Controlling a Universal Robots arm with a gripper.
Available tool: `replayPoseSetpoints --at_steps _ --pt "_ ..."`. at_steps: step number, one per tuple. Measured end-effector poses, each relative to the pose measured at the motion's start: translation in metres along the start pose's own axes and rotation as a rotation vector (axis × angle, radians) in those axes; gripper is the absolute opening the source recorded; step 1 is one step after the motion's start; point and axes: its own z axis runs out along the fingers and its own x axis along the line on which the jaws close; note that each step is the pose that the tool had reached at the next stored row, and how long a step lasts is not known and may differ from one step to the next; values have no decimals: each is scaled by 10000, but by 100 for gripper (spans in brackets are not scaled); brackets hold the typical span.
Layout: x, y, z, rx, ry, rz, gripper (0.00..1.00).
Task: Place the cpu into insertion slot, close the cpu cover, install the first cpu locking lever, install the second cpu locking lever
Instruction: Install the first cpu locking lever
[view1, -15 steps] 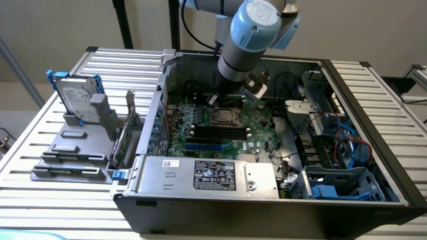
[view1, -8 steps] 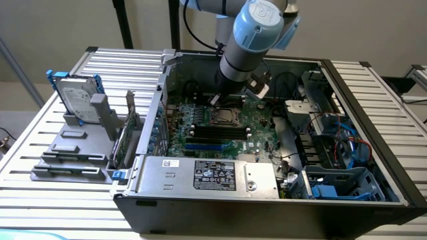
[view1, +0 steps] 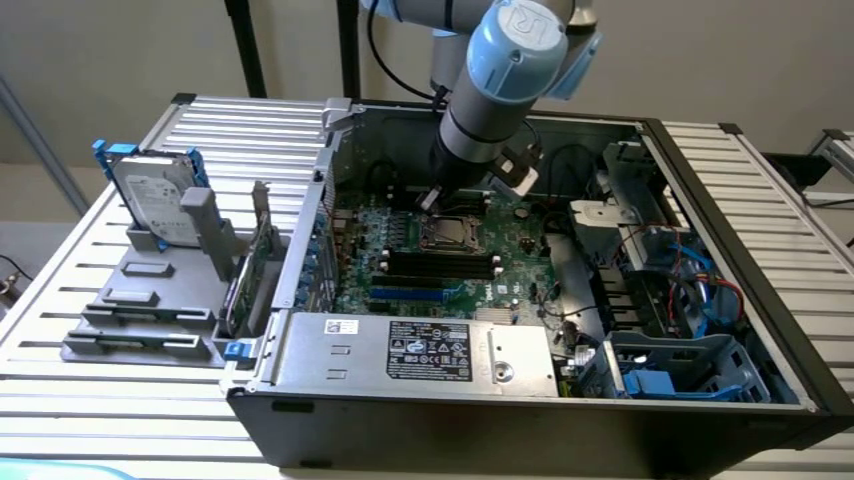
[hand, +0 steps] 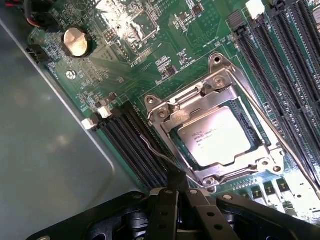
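Wrist view: cpu seated, cover down. The hand, fingers together, meets the first lever. Latching it likely needs a firm downward push.

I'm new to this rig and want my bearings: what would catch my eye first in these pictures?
The blue-grey arm reaches down into the open computer case, toward the motherboard. In the wrist view, the shiny cpu sits framed by the silvery cpu cover, with the shut pincer at a thin wire lever beside it.
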Motion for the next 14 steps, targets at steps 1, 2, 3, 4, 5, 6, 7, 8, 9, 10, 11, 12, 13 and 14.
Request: replayPoseSetpoints --at_steps 1,2,3,4,5,6,7,8,9,10,11,12,13,14 --pt "3 -1 2 0 -3 1 11" --pt "4 1 3 1 -9 3 11" --pt "6 5 3 2 -18 7 11" --pt "9 8 3 0 -24 9 11" --pt "13 15 3 -3 -32 12 11" --pt "18 22 2 -6 -42 14 11" --pt "25 31 1 -8 -51 16 11" --pt "31 41 -1 -9 -61 19 11" --pt "37 49 -1 -10 -69 21 11" --pt "41 57 -2 -14 -77 23 11" --pt "46 64 -2 -18 -86 25 11" --pt "51 71 -2 -23 -95 27 11" --pt "55 77 -3 -28 -103 29 11" --pt "59 84 -3 -31 -109 29 11"
